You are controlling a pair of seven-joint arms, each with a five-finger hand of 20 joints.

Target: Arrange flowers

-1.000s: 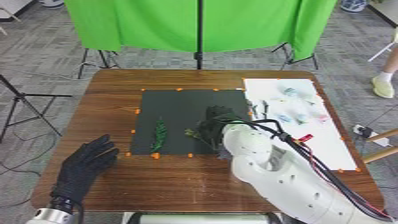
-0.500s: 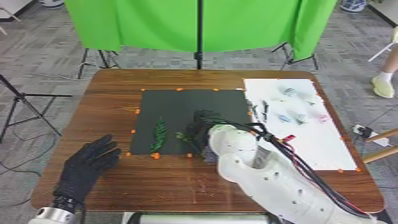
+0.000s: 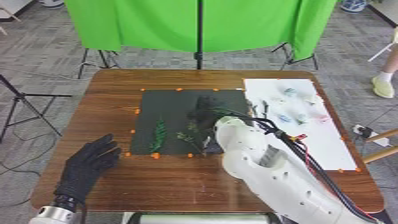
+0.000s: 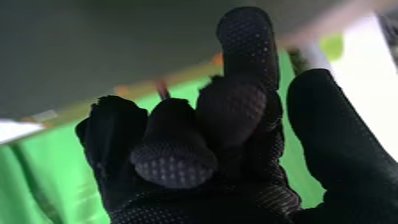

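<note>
Small sprig [image 3: 188, 136] by the black mat's [image 3: 166, 106] near edge: probably light, bendy, stem-hold; right robot hand's [image 4: 213, 200] grip, can't tell!

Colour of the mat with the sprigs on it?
Dark grey, nearly black: the mat shows best in the head view.

Can count two green sprigs: one dark, feathery and leafy [image 3: 160, 136], the other thin-stemmed and sparser [image 3: 184, 136]. Also one rectangular black sheet [image 3: 164, 104], one long white rectangular sheet [image 3: 330, 147], one brown wooden table [image 3: 108, 112] and one bright green fabric curtain [image 3: 142, 25]. Several small orange markers [image 3: 155, 156], plus some small pale blue and pink blossoms [image 3: 300, 119], too blurred to number exactly. Farther back, two blue-and-white vessels, one on the left [image 3: 51, 3], one on the right [image 3: 354, 5]
</note>
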